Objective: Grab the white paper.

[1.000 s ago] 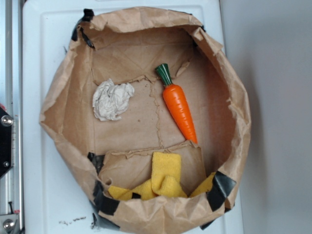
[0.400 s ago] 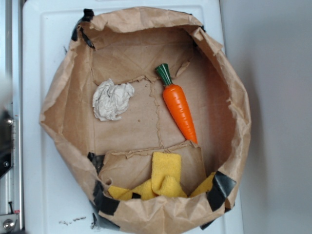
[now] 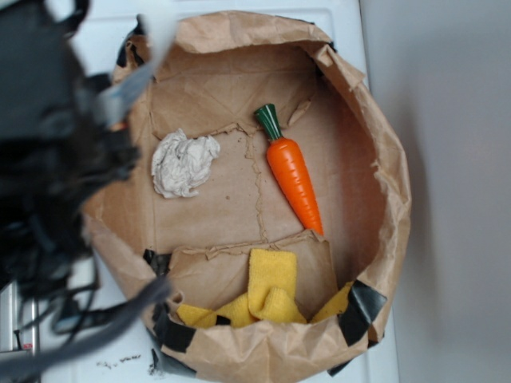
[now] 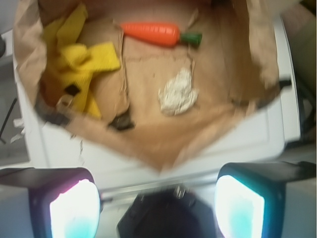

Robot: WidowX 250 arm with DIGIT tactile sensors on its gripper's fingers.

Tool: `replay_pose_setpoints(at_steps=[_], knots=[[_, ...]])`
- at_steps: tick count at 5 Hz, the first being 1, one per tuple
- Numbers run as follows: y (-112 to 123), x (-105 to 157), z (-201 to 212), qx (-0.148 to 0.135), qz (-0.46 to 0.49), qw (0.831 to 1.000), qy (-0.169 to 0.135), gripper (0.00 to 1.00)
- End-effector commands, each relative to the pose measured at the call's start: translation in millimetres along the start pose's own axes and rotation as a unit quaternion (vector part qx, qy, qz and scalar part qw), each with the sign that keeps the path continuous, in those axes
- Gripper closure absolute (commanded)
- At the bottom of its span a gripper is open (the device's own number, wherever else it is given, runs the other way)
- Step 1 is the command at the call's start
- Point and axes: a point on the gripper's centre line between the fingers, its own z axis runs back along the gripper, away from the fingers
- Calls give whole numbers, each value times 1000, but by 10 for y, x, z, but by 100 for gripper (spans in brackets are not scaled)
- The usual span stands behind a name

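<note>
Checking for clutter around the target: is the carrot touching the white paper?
No, bare brown bag floor separates the carrot from the white paper.

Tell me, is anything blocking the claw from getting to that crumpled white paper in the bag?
Only the brown paper bag's near wall. In the wrist view the gripper, jaws apart, sits outside the bag, and that wall rises between it and the white paper. From above, the paper lies uncovered, apart from the carrot and yellow cloth.
</note>
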Motion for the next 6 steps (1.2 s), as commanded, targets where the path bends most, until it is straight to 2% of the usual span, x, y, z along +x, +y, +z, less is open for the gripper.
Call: replay_pose_setpoints(at_steps=[1,5,6], knots=[[374,495,-174,1,-19,999,-46,0],[374,495,-174,1,-19,999,-46,0],[391,395,-224,10,7,996,-88,0]])
